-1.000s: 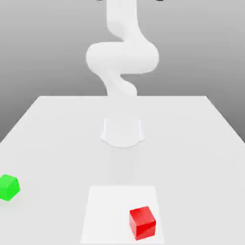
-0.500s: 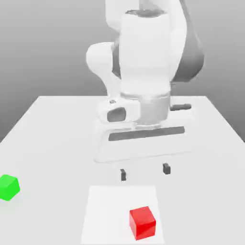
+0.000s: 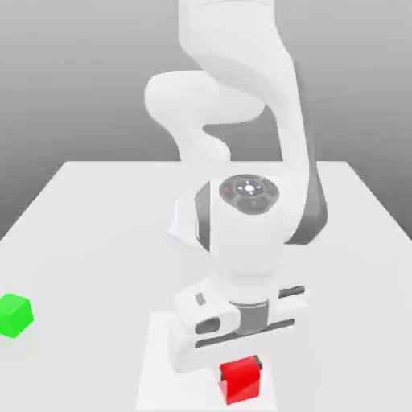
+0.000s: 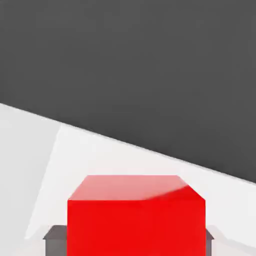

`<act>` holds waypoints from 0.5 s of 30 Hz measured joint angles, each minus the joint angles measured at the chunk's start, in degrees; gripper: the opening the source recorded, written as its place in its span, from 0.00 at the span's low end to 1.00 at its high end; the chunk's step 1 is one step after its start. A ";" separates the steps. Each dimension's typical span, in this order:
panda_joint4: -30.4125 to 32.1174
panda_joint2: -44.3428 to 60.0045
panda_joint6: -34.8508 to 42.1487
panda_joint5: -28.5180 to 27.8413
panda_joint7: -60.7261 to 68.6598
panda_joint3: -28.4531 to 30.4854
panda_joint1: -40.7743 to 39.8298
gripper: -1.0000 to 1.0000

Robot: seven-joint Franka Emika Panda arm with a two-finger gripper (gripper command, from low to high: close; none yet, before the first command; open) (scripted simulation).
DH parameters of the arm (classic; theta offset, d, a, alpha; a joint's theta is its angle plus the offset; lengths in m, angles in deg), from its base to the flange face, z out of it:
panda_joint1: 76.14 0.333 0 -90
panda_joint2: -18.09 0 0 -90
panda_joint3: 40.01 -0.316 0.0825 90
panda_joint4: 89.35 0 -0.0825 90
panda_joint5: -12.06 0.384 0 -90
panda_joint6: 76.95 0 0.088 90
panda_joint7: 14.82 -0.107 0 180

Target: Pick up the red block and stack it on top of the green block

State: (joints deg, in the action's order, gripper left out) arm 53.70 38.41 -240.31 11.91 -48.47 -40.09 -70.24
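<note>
Red block (image 4: 136, 220) sits between the spread gripper (image 4: 131, 239) fingers, lower centre of frame; close squarely on opposite faces before lifting.

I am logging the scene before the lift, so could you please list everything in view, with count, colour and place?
red block: one, bright red, on the lighter square patch near the front edge of the table, directly under the hand; it shows close up in the hand view, between the two dark fingers.
green block: one, bright green, on the table at the exterior view's far left, well apart from the red block.
square patch: one, lighter white, front centre of the table.
table: one, white, under everything.
arm: one, white with grey joints, bent down over the red block.
gripper: one, white hand with dark fingers either side of the red block.
</note>
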 joint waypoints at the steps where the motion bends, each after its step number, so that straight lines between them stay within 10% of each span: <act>1: 0.20 -1.31 1.11 -0.01 0.00 -0.02 -0.02 0.00; 15: 0.58 -12.18 11.89 3.17 8.48 12.63 -15.13 0.00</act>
State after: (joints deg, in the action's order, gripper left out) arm 54.28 26.23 -228.42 15.07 -39.99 -27.47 -85.36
